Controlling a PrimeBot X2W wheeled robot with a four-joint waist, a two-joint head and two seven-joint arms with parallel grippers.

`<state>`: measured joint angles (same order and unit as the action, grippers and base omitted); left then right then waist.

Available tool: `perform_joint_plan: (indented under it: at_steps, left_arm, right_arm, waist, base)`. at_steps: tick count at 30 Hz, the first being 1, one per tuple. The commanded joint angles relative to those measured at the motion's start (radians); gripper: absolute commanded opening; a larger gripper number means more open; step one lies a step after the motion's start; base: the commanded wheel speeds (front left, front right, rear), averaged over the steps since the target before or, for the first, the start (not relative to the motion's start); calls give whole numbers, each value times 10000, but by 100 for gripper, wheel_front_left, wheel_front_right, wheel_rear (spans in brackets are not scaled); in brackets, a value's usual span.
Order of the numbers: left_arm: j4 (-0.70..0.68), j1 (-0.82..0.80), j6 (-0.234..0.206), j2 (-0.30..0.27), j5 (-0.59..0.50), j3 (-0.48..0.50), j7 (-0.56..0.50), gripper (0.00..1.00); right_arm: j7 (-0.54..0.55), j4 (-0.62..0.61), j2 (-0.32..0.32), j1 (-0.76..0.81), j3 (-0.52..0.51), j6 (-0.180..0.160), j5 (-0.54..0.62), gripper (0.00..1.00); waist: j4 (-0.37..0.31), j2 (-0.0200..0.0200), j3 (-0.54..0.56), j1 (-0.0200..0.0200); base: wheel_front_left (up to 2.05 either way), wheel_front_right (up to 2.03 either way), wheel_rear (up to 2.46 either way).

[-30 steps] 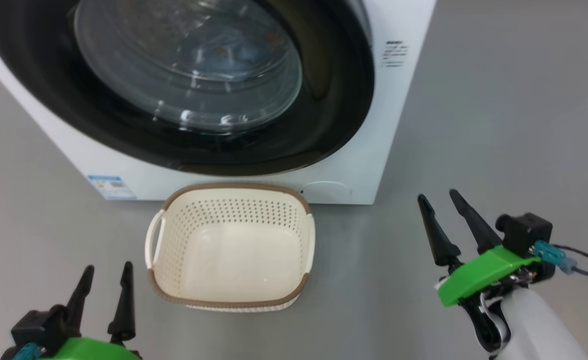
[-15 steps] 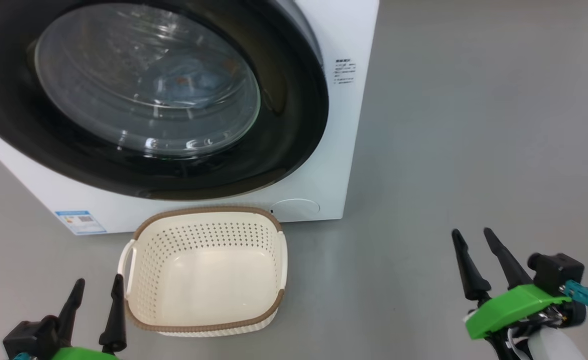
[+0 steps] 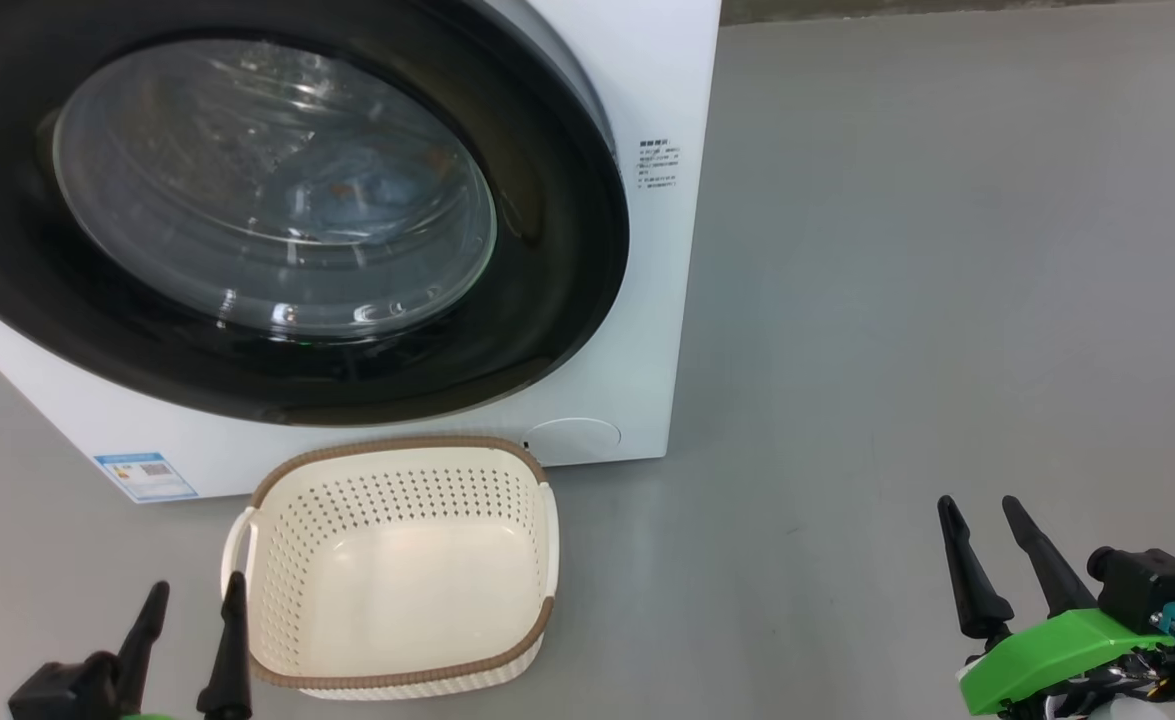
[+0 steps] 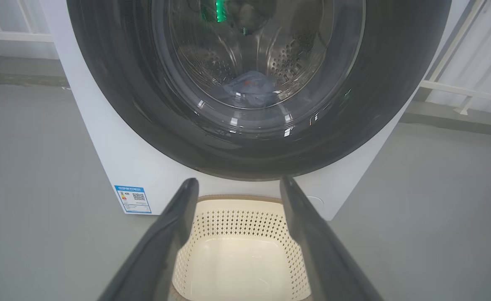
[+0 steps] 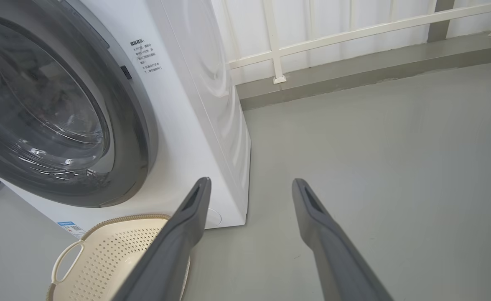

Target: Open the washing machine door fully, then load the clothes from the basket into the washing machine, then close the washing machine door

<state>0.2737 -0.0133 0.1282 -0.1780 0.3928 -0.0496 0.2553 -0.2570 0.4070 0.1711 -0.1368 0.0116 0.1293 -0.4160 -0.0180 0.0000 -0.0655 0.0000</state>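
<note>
Black and glossy, the washing machine door (image 3: pixel 547 260) lay shut against the front of the washing machine (image 3: pixel 672 330), its bulging glass porthole (image 3: pixel 267 190) at the centre. Through that glass the clothes (image 4: pixel 248 88) showed as a bluish heap low in the perforated steel drum (image 4: pixel 287 62). Just before the machine, under the door's lower edge, the basket (image 3: pixel 397 444) stood upright on the grey floor (image 3: pixel 947 300), its brown rim near the white front panel, its cream perforated walls and smooth bottom in plain sight. A small blue label (image 3: pixel 145 477) sat at the machine's lower left corner. The left gripper (image 3: pixel 197 590) hung low just beside the basket's left handle (image 3: pixel 235 535), its two dark fingers spread apart and grasping nothing. The right gripper (image 3: pixel 978 508) hung well off to the right over the floor, its fingers likewise parted with nothing between them. Beyond the machine, in the right wrist view, a white railing (image 5: pixel 273 42) ran along a low kerb (image 5: pixel 354 73).
</note>
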Motion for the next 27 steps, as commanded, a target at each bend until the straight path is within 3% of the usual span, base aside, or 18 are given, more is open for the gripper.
perform_joint_plan:
  at_steps: [1,27]
  left_arm:
    - [-191,-68,25,-269,-50,403,65,100]
    - [-305,158,25,-215,-97,542,65,100]
  right_arm:
    - [-48,-266,122,89,161,14,110,100]
    - [-48,-489,8,364,47,14,175,100]
  waist:
    - [-16,0,38,0]
    - [-57,0,182,0]
  base:
    - [0,0,0]
    - [0,0,0]
